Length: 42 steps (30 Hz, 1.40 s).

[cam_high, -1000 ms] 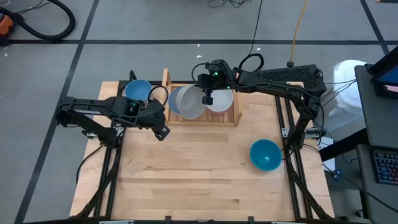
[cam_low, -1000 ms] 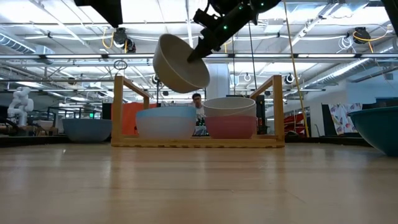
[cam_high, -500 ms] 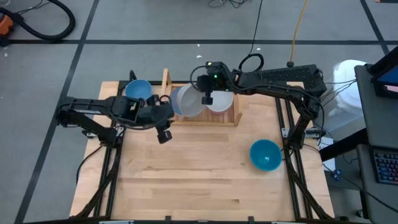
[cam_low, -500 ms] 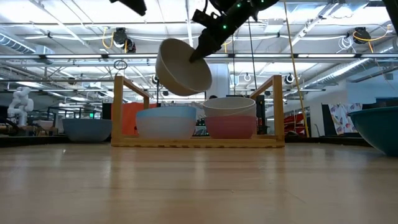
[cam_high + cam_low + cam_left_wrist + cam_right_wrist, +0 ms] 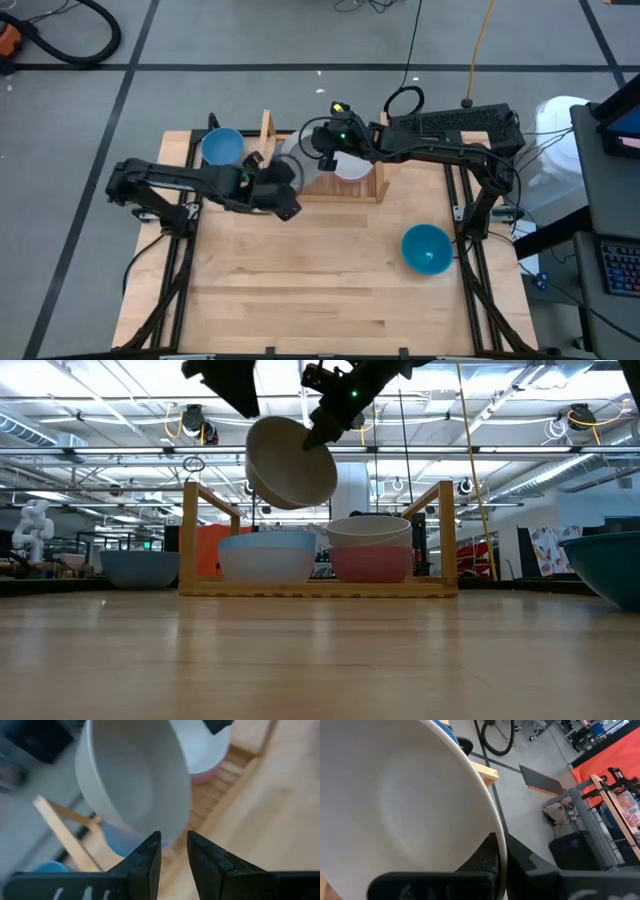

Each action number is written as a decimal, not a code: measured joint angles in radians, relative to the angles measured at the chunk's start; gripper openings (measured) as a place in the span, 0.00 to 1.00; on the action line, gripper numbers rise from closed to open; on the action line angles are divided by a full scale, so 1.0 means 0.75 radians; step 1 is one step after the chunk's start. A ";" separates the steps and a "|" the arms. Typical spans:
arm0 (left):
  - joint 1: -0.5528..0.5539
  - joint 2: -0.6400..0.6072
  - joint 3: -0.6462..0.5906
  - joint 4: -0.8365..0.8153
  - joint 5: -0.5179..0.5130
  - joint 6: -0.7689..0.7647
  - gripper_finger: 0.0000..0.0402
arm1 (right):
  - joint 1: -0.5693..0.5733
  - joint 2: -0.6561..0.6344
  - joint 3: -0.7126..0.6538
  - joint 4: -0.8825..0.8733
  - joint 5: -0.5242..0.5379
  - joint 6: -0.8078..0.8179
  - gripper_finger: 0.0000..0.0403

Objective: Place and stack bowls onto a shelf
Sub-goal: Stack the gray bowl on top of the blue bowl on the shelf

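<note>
You have the table (image 5: pixel 330 290) w/ the shelf (image 5: pixel 318 586) at its far edge. Right gripper (image 5: pixel 318 438) is above the shelf, fingers clamped on the rim of a tilted grey-beige bowl (image 5: pixel 290 463), held in the air over the shelf's left half. Left gripper (image 5: pixel 173 852) sits just in front of the shelf, fingers slightly apart, holding nothing. On the shelf: pale blue bowl (image 5: pixel 266 556) at left, white bowl (image 5: pixel 369 529) stacked in a pink bowl (image 5: pixel 371 564) at right. Off the shelf: blue bowl (image 5: pixel 221 147) at its left, teal bowl (image 5: pixel 427 248) near the right arm's base.
</note>
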 joint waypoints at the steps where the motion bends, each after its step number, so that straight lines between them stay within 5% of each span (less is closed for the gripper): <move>1: -0.003 0.022 0.000 -0.005 -0.040 0.026 0.25 | 0.006 0.000 0.000 0.000 0.020 0.000 0.00; 9: -0.071 0.144 -0.001 -0.022 -0.419 0.109 0.25 | 0.026 0.000 0.000 0.001 0.172 -0.019 0.00; 16: -0.106 0.151 -0.001 -0.037 -0.547 0.025 0.25 | 0.026 0.000 0.000 0.001 0.236 -0.035 0.00; 42: -0.031 0.151 0.000 -0.111 -0.575 -0.038 0.25 | 0.182 -0.002 0.000 0.081 0.262 -0.147 0.00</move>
